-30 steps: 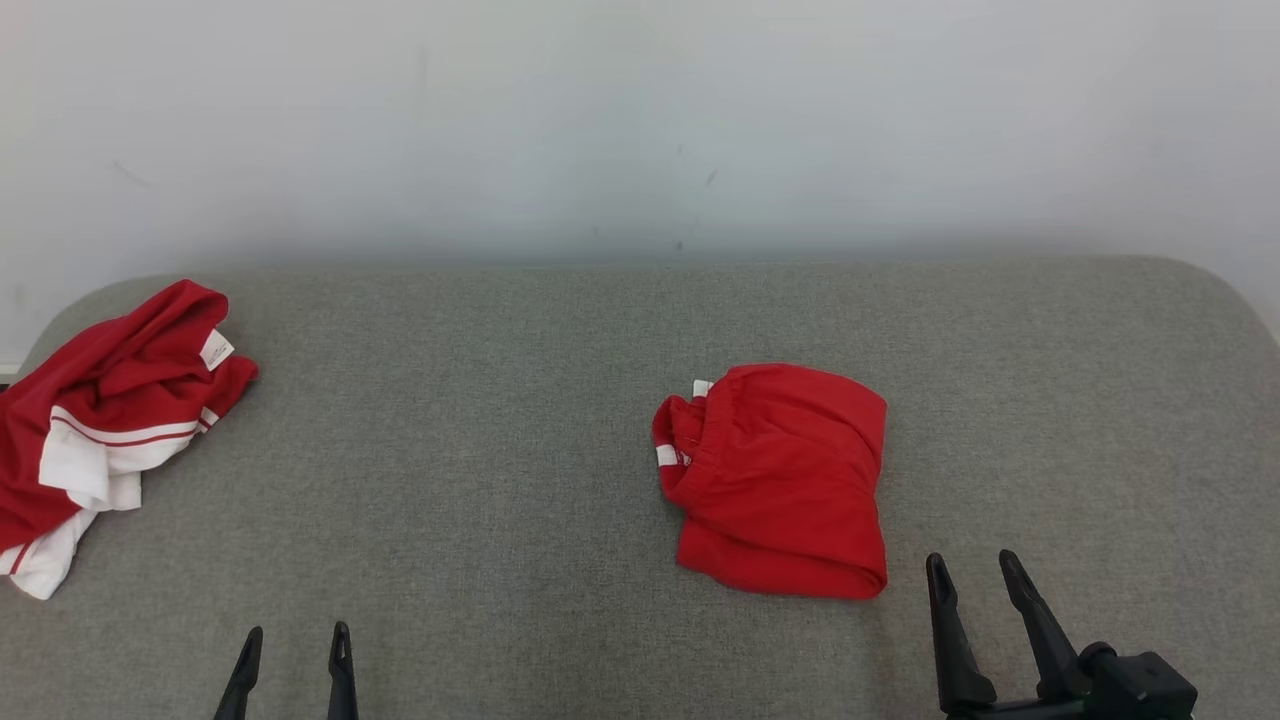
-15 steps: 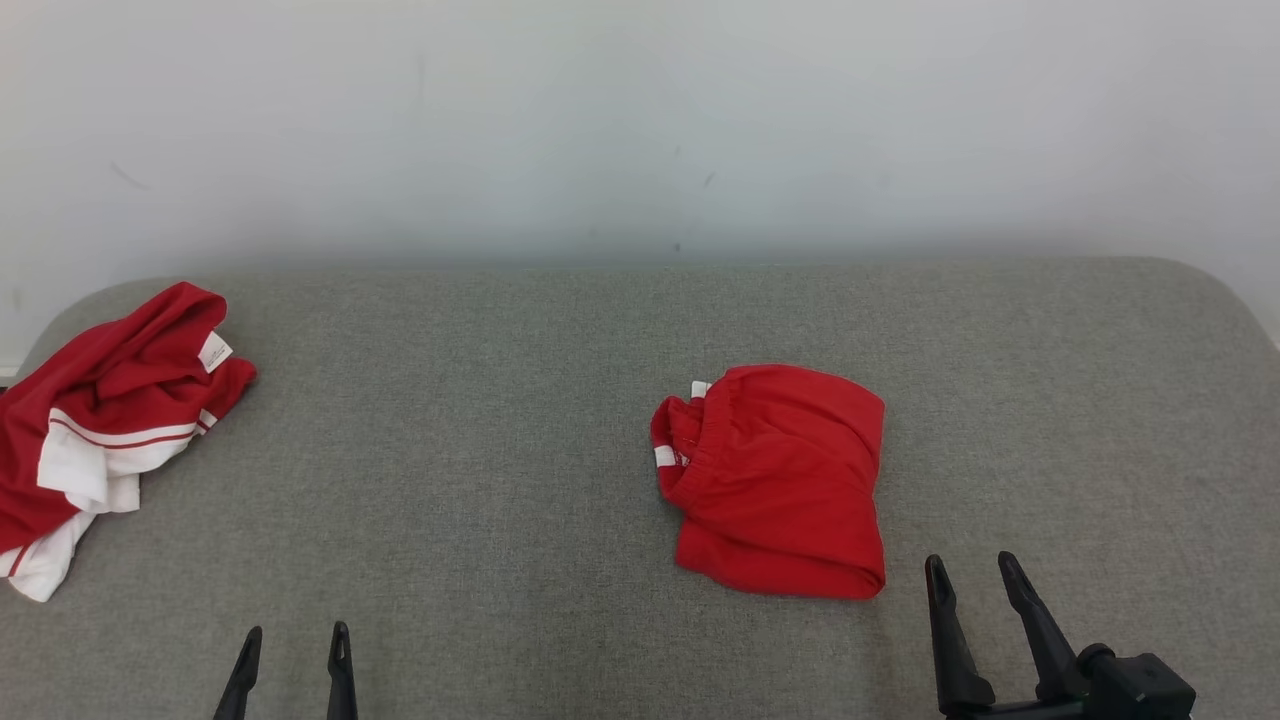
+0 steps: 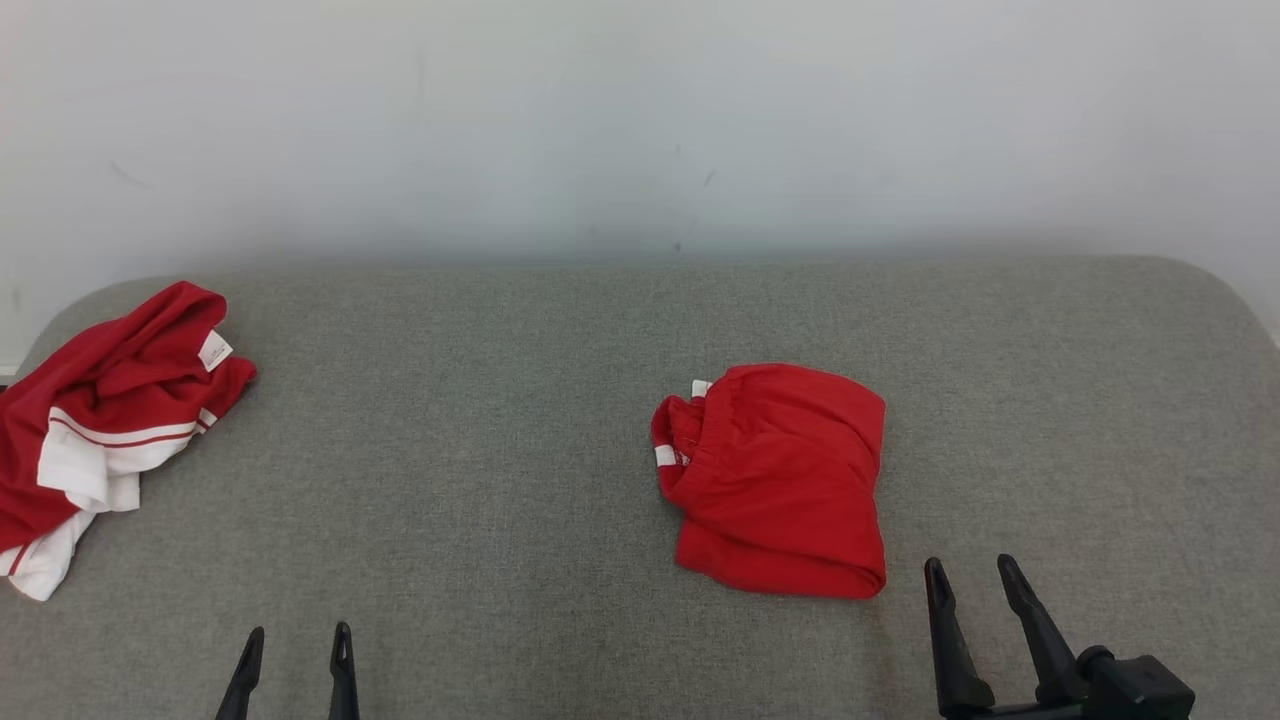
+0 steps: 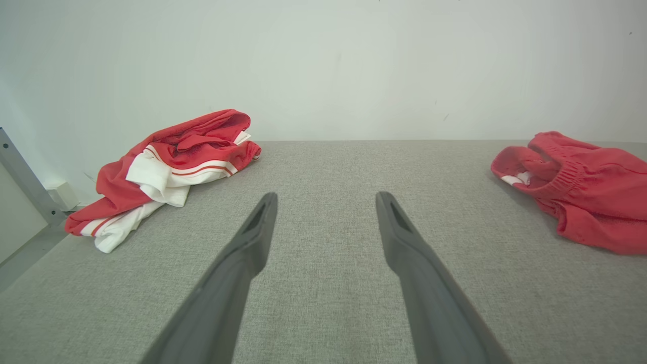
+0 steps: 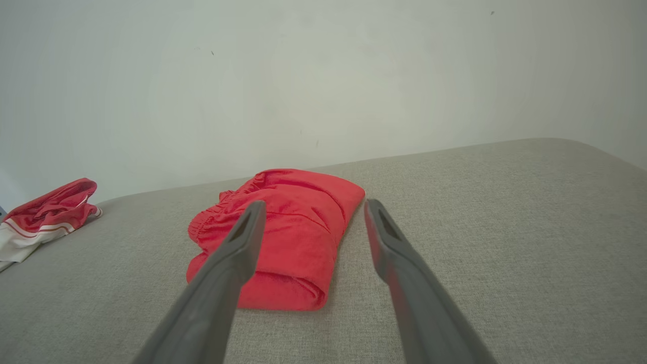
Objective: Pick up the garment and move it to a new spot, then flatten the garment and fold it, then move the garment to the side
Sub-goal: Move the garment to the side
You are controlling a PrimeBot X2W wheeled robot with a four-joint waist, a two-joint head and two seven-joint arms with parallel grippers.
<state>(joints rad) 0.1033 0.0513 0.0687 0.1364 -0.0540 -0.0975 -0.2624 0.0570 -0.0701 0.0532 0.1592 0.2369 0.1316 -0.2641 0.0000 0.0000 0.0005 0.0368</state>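
1. Head view.
   - Grey surface (image 3: 480, 450): upholstered, with rounded far corners, set against a pale wall (image 3: 640, 120).
   - Jersey (image 3: 120, 380): red with white sleeves and red striping, crumpled in a heap at the surface's far left corner. Its lower part reaches the left edge. A white label (image 3: 215, 350) lies on top.
   - Shorts (image 3: 785, 480): plain red, folded, elastic waistband to the left, lying right of the middle and well apart from the jersey.
   - Left gripper (image 3: 298, 632): at the near edge, left of centre, fingers spread, nothing between them.
   - Right gripper (image 3: 970, 562): at the near edge, just right of the shorts' near corner and clear of the cloth. Fingers spread, empty.

2. Left wrist view.
   - Left gripper (image 4: 326, 197): both fingers wide apart over bare surface (image 4: 323, 167), holding nothing.
   - Jersey (image 4: 172, 162): ahead and to the left, bunched by the wall, well apart from the fingertips.
   - Shorts (image 4: 581, 187): far right.
   - Grey metal bar (image 4: 20, 177) and small white box (image 4: 63, 194): beyond the left edge.

3. Right wrist view.
   - Right gripper (image 5: 314, 203): fingers wide apart and empty, with the shorts (image 5: 298, 253) seen between and beyond them. Whether they touch cannot be told here.
   - Jersey (image 5: 50, 212): far left, by the wall.
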